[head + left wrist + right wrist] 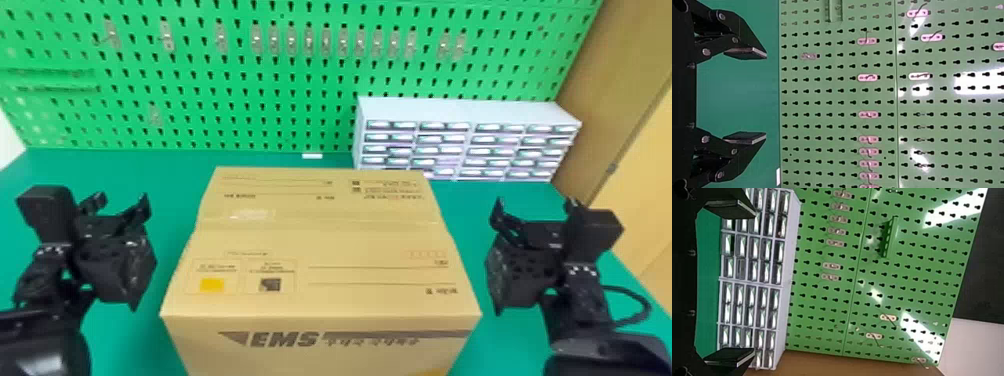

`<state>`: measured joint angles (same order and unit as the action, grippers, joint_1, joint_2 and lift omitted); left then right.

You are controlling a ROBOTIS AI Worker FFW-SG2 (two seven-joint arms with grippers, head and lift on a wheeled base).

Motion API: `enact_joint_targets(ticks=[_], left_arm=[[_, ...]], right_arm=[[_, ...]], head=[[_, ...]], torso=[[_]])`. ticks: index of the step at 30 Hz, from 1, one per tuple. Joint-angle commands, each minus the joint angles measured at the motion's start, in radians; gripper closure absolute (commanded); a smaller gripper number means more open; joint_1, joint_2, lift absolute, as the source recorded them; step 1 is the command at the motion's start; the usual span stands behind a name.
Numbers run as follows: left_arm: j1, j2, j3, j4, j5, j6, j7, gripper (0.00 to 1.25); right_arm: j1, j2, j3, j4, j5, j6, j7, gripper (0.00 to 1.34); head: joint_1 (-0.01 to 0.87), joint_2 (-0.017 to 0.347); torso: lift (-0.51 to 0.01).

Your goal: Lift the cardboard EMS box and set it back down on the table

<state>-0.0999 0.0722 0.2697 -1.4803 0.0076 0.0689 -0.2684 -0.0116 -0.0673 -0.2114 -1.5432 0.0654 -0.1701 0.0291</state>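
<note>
Standing on the desk [165, 175] at the head view's lower centre, the cardboard EMS box [320, 240] is ungrasped, flanked by left gripper [123, 196] and right gripper [534, 201], fingers [748, 137] spread; lifting and setting-down are judged undone.

Desk [150, 167] is green, surface looks flat and plain. Cardboard EMS box [320, 237] stands on it in middle, upright, top closed, printed side toward robot. Pale cabinet with many small drawers [467, 142] stands at far right part, behind box. Small white piece [312, 156] lies near far edge, left of cabinet.
</note>
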Motion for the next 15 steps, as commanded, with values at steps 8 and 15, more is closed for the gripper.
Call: enact_joint_targets(ticks=[8, 15], left_arm=[[-0.001, 0.001, 0.0, 0.0, -0.001, 0.0, 0.0, 0.52], [-0.001, 0.0, -0.001, 0.0, -0.001, 0.0, 0.0, 0.52]], right_arm=[[-0.001, 0.004, -0.006, 0.0, 0.016, -0.003, 0.0, 0.08], [-0.001, 0.006, -0.011, 0.0, 0.024, -0.002, -0.002, 0.08]], head=[[0.678, -0.014], [0.678, -0.014]], torso=[[0.006], [-0.011]])
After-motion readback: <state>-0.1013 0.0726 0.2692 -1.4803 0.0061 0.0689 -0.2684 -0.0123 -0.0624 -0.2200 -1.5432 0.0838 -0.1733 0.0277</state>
